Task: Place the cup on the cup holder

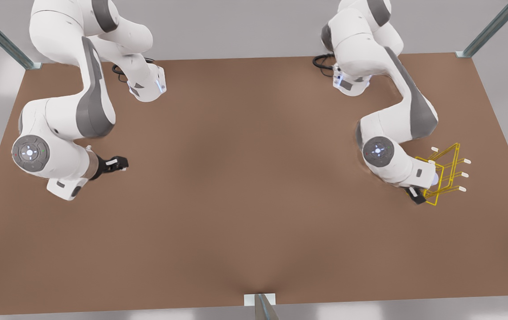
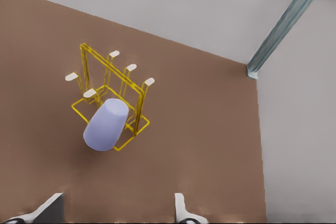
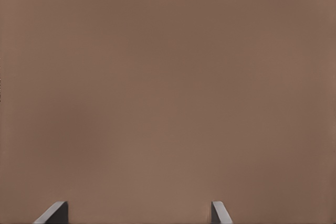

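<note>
The left gripper (image 2: pixel 118 211) hangs with jaws spread and empty near the table's (image 1: pixel 254 213) corner. Beyond it, the cup (image 2: pixel 105 124) sits inverted on the cup holder (image 2: pixel 113 95): placement looks done. Far across the table, the right gripper (image 1: pixel 118 163) waits, jaws apart.

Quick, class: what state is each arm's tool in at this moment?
Left tool: open, holding nothing, near the cup holder, where the cup sits.
Right tool: open, holding nothing, waiting above the bare table.
</note>
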Motion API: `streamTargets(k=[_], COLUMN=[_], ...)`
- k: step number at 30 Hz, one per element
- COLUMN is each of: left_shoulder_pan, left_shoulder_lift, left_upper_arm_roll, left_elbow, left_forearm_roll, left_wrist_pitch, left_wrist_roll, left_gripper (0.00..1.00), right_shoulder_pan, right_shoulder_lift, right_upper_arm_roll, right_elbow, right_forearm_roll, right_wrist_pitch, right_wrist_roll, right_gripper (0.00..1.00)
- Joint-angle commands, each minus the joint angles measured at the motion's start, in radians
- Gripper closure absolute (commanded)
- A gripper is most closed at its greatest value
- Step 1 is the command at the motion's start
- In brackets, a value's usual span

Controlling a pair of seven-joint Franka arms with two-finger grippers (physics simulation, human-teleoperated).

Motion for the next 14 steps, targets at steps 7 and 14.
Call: streamTargets(k=[7, 14], left_shoulder_pan=[0.982, 0.968], left_shoulder_lift=[-0.420, -0.383], left_upper_arm_roll=[-1.285, -1.280], left_elbow=[0.018, 0.044], left_forearm_roll=[0.183, 0.177], left_wrist_pitch=[-0.327, -0.343], left_wrist_roll=[1.736, 1.745], left_gripper=[0.00, 0.00], right_shoulder_pan=[0.036, 0.032], right_shoulder_lift=[-0.016, -0.040], right_upper_arm_roll=[-0.030, -0.031], right_elbow=[0.010, -0.004], right_forearm_roll=[-0.048, -0.048], right_wrist_pitch=[-0.034, -0.034], right_wrist_roll=[-0.002, 0.017], right_gripper=[0.00, 0.00])
